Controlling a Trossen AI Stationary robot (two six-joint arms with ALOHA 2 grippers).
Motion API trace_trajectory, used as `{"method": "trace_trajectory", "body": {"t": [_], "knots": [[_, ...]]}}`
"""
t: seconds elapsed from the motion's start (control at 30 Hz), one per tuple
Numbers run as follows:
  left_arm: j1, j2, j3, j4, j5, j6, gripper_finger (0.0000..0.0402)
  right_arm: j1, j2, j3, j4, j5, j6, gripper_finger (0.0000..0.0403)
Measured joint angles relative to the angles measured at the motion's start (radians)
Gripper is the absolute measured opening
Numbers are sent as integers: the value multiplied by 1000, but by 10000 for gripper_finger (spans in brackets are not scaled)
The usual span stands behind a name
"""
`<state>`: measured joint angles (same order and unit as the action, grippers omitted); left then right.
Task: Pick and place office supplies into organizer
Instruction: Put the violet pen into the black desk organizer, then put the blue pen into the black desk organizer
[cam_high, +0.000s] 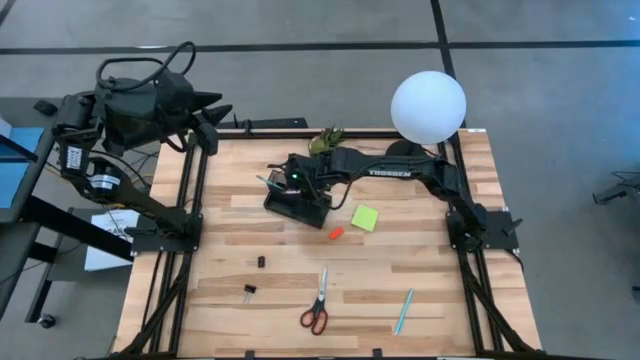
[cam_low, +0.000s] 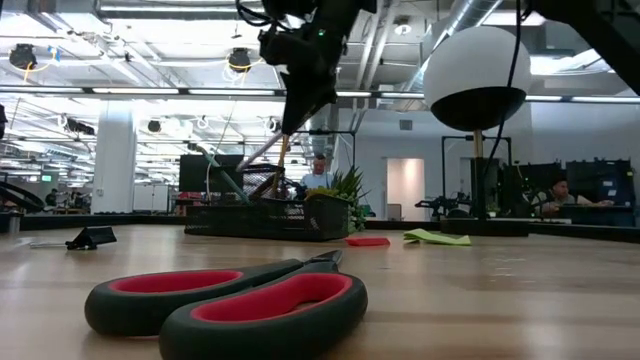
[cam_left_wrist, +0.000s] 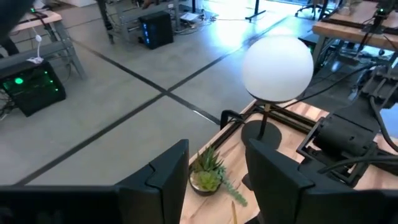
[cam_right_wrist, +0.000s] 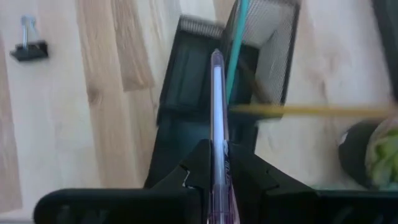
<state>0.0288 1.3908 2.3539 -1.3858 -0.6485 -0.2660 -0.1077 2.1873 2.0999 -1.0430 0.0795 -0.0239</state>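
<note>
Step in hand: the right gripper (cam_right_wrist: 214, 163) hangs over the organizer (cam_high: 296, 203), far of centre on the surface (cam_high: 220, 250), jaws clamped on a purple pen (cam_right_wrist: 217, 106) pointing down at the tray.
Doing it well: judged from the pen's line, its tip should sit over the tall mesh cup before the jaws let go; a release too early could drop it across the shallow compartments. A teal pen (cam_right_wrist: 235, 43) and a yellow pencil (cam_right_wrist: 311, 111) already lean there, so the drop should miss them.
Left gripper (cam_left_wrist: 214, 180): parked off the far-left corner, jaws apart, holding nothing.
Organizer: black, rectangular, with flat open trays and a wire-mesh cup.
Purple pen: slim, translucent, glossy barrel.
Still out: red-handled scissors (cam_high: 317, 302) with rubbery looped grips, near centre; another teal pen (cam_high: 403, 311) near right; lime-green sticky pad (cam_high: 365, 217), flat and square, right of the tray; small orange eraser (cam_high: 336, 232) beside it; two black clips (cam_high: 250, 291) near left.
Surface: pale wood planks, smooth.
</note>
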Motion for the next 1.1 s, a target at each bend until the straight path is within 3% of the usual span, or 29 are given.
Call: {"method": "trace_trajectory", "body": {"t": [0.63, 0.97, 1.1], "knots": [[0, 3, 0, -65, -21, -2, 155, -87, 58, 61, 44, 3, -10, 32], [0, 3, 0, -69, -15, 28, 155, -97, 59, 58, 83, -7, -90, 71], [0, 3, 0, -69, -14, 29, 155, -97, 59, 58, 96, -64, -90, 85]]}}
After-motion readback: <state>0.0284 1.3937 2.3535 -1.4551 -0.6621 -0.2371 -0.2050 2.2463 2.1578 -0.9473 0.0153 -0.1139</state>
